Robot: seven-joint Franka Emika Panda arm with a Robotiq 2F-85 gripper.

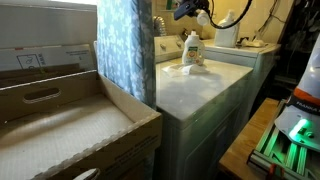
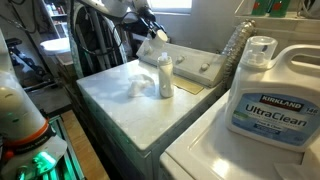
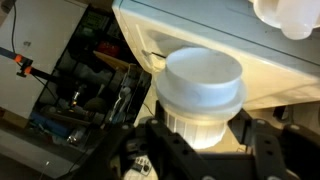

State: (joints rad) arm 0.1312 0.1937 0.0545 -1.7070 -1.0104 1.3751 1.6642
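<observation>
As we looked down through the wrist view, the tool (image 3: 210,138) gripped a loose white cap, jaws half-closed around it, near the rear edge of the washing machine (image 2: 105,95). A bottle (image 2: 165,76) stood upright mid-top, apart from it. We saw a Kirkland UltraClean jug (image 2: 262,95) close by the camera.

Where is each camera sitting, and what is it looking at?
Wrist view: on the wrist, looking at a white cap between the fingers.
Exterior view: behind a cardboard box, facing the washer; fingers show at top.
Exterior view: beside a detergent jug, facing the same washer; the arm shows.
Both exterior views share the bottle on the washer.
</observation>
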